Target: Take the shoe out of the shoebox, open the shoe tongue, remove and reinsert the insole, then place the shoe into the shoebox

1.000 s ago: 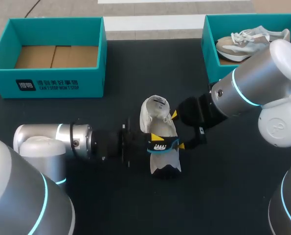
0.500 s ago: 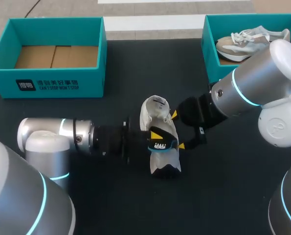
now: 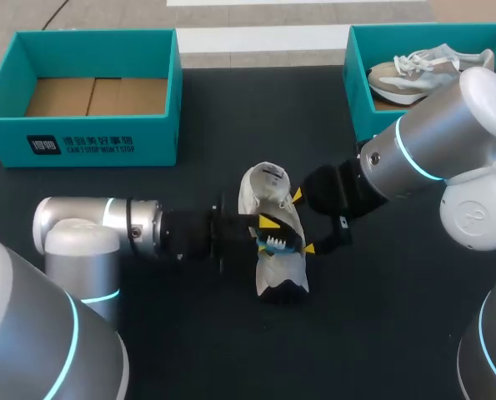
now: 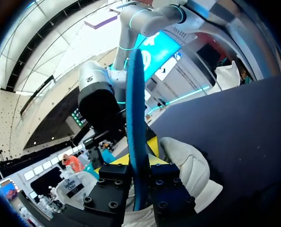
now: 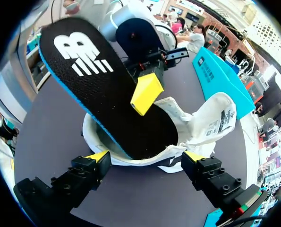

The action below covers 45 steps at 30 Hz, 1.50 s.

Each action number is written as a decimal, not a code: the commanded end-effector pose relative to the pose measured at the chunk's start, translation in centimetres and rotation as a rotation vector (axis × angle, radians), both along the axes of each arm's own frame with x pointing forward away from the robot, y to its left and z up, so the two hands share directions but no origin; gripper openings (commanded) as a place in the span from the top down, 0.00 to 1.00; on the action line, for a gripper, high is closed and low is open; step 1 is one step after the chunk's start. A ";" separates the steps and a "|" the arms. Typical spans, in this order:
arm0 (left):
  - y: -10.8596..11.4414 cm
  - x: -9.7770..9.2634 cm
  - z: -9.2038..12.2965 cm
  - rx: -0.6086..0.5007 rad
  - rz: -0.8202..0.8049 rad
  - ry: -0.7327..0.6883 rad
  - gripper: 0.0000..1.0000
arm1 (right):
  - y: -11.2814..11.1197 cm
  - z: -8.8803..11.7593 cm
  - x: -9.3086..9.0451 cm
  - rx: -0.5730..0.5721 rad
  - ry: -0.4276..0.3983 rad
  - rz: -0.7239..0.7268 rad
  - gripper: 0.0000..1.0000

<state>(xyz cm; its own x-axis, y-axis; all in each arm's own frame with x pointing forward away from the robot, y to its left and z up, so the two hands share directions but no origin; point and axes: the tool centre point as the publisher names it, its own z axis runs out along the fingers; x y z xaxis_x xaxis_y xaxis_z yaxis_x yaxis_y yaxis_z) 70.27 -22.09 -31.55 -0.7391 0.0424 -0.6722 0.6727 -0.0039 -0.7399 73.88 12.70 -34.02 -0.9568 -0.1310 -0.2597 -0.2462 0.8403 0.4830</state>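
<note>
A white shoe point(image 3: 281, 271) with a black sole lies mid-table, its tongue point(image 3: 264, 177) pulled open. A black insole point(image 5: 93, 80) with a white logo and blue underside slants out of the shoe point(image 5: 211, 118), one end inside the opening. My left gripper point(image 3: 268, 233) comes in from the left and is shut on the insole point(image 4: 135, 118), one finger on each face. My right gripper point(image 5: 147, 156) stands open, its yellow tips both along the shoe's right side. It also shows in the head view point(image 3: 303, 222). The shoe point(image 4: 187, 165) lies beneath the left fingers.
A teal shoebox point(image 3: 89, 137) with a bare cardboard floor stands at the back left. A second teal box point(image 3: 356, 75) at the back right holds another pale shoe point(image 3: 423, 71). The right arm's thick grey link point(image 3: 448, 133) hangs over that box's front.
My left arm has slid to the right toward the shoe, carrying the insole slightly farther over it. The right arm and the shoe have stayed put.
</note>
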 end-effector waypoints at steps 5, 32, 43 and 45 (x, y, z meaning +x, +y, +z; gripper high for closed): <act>1.0 -2.1 1.2 -0.005 0.030 -0.007 0.89 | 0.1 -0.1 -0.1 -0.002 -0.002 -0.002 0.00; 0.0 0.9 -2.3 0.050 0.074 -0.056 0.67 | 0.1 -0.1 -0.1 -0.002 -0.002 -0.002 0.00; 0.7 -1.3 -0.1 0.023 0.055 -0.091 0.66 | 0.1 -0.1 -0.1 -0.002 -0.002 -0.002 0.00; 0.8 -1.5 0.0 0.021 0.057 -0.095 0.72 | 0.1 -0.1 -0.1 -0.002 -0.002 -0.002 0.00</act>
